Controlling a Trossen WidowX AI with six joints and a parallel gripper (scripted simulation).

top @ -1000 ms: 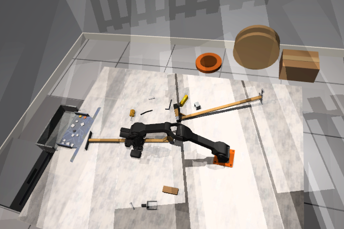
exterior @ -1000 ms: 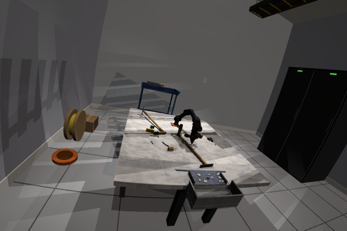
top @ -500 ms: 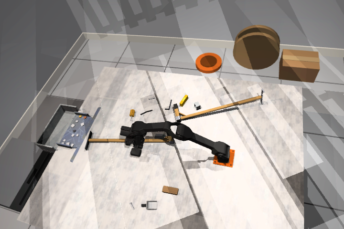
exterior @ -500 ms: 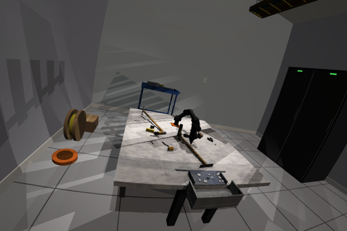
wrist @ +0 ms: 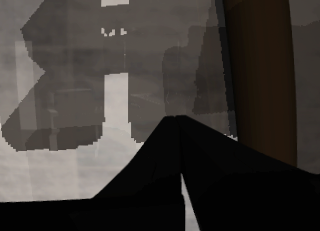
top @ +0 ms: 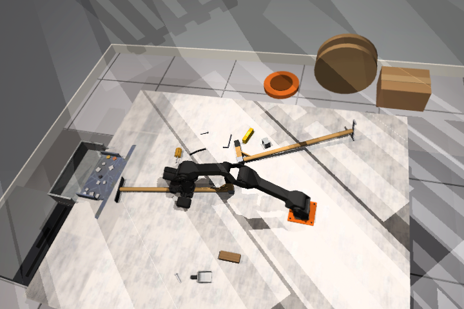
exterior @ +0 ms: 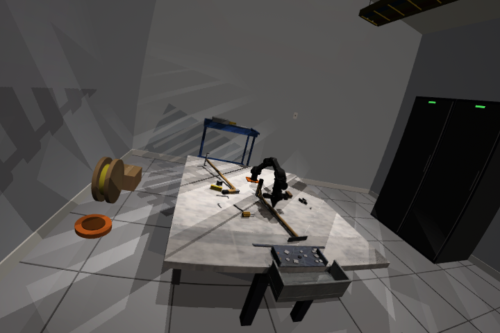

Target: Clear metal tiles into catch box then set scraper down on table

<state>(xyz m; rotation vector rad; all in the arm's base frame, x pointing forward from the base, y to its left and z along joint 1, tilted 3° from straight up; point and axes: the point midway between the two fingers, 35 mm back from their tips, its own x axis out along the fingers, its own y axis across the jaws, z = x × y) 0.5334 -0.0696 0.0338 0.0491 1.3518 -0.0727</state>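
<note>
My gripper point(exterior: 274, 204) point(wrist: 174, 126) is shut and empty, pointing down above the table beside the long scraper point(top: 145, 189) point(exterior: 284, 224) point(wrist: 262, 81). The wrist view shows the wooden handle to the right of the closed fingertips, apart from them. In the top view the arm hides the fingertips and part of the handle. The scraper lies with its dark blade point(top: 120, 189) point(exterior: 297, 238) close to the near edge of the blue-grey steel plate point(top: 108, 179) point(exterior: 311, 262). Several small metal tiles point(top: 111, 167) point(exterior: 287, 251) are scattered on the plate. The grey catch box point(top: 62, 199) point(exterior: 310, 291) adjoins its far end.
A second long-handled tool point(top: 298, 145) point(exterior: 220, 173) lies behind the arm. A yellow block point(top: 247, 135), a small grey block point(top: 265, 142), an orange-yellow item point(top: 178, 152) and a black hex key point(top: 229, 141) lie nearby. A brown block point(top: 229, 256) and a small pan-like item point(top: 204, 277) lie opposite.
</note>
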